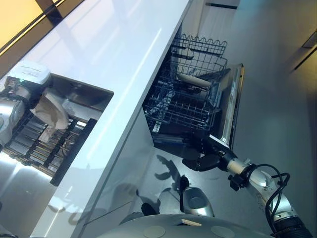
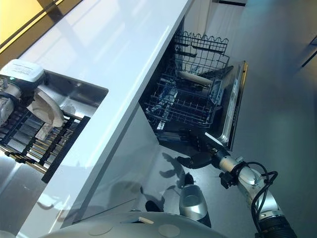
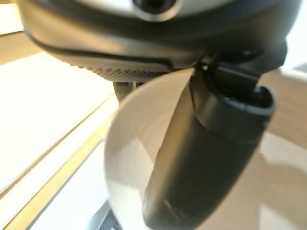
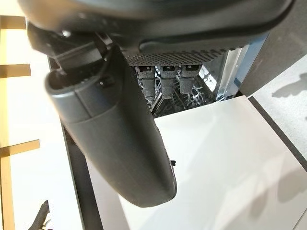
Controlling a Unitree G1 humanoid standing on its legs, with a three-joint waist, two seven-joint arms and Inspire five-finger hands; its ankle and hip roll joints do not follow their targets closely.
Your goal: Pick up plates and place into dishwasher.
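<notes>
My left hand [image 3: 206,158] is closing on a pale plate [image 1: 51,113], thumb across its face, above the dark drying rack [image 1: 54,148] in the sink beside the white table [image 1: 119,59]. My right hand [image 1: 200,153] hangs with loosely spread, empty fingers in front of the open dishwasher [image 1: 198,99], near its lower rack [image 1: 183,109].
</notes>
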